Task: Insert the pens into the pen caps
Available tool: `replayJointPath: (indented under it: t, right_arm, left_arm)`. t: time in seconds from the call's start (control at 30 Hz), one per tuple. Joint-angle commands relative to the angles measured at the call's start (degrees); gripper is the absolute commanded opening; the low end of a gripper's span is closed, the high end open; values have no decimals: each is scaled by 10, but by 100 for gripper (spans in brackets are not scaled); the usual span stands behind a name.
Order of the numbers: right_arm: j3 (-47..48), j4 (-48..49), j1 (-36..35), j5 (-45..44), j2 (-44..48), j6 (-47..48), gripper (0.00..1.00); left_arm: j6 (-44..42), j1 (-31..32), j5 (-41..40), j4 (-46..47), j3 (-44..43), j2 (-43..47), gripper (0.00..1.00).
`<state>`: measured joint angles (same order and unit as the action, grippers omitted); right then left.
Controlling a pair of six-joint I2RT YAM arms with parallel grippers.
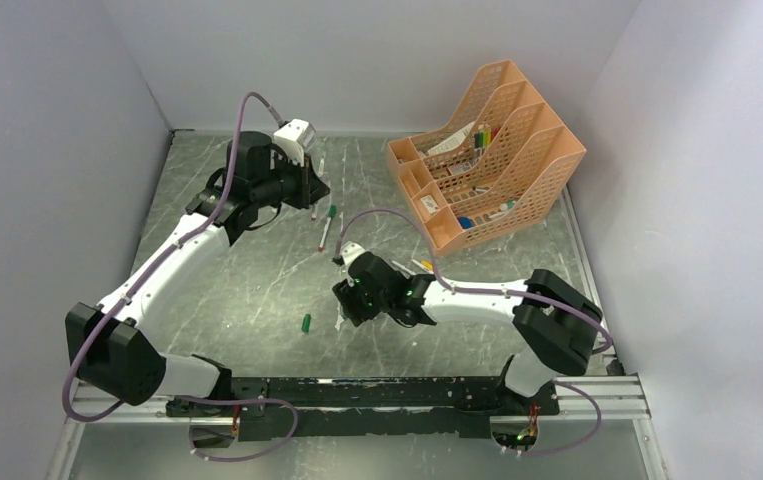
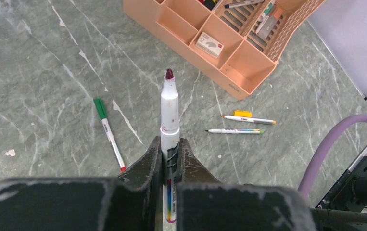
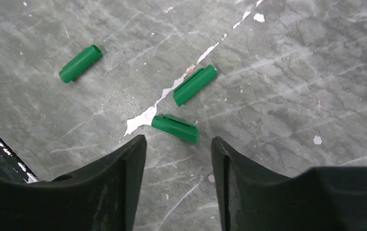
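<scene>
The left gripper (image 2: 170, 147) pinches a thin white marker pen (image 2: 170, 108), dark red tip outward. The right gripper (image 3: 177, 144) hangs spread over three green plastic caps (image 3: 174, 128) lying on the grey marbled table (image 3: 292, 72); it should straddle the nearest squarely. Barrel print is too small to read.

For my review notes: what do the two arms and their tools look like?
The left arm and right arm share white link shells and bulky black joint housings. A lilac cable loops along each. The left tool and right tool have matte black, wedge-shaped fingers; the left tool's body edges are scuffed whitish.
</scene>
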<state>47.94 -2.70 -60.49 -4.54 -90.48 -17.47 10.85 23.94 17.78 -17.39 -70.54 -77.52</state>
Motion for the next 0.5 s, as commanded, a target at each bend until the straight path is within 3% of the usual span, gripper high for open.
replayJointPath:
  t: [0.0, 0.1, 0.2, 0.23, 0.47]
  right_arm:
    - [24, -40, -2, -28, -23, 40, 43]
    - [30, -40, -4, -45, -27, 7, 30]
    - [20, -18, -8, -55, -9, -42, 4]
    - [18, -16, -11, -65, -6, -60, 0]
    - [-7, -33, -32, -98, -7, -109, 0]
  left_arm:
    - [-6, -6, 8, 4, 7, 9, 7]
    - [-5, -7, 9, 7, 11, 10, 7]
    - [-3, -9, 8, 8, 15, 9, 7]
    - [-2, -9, 10, 8, 15, 8, 7]
    - [3, -13, 25, 16, 14, 10, 7]
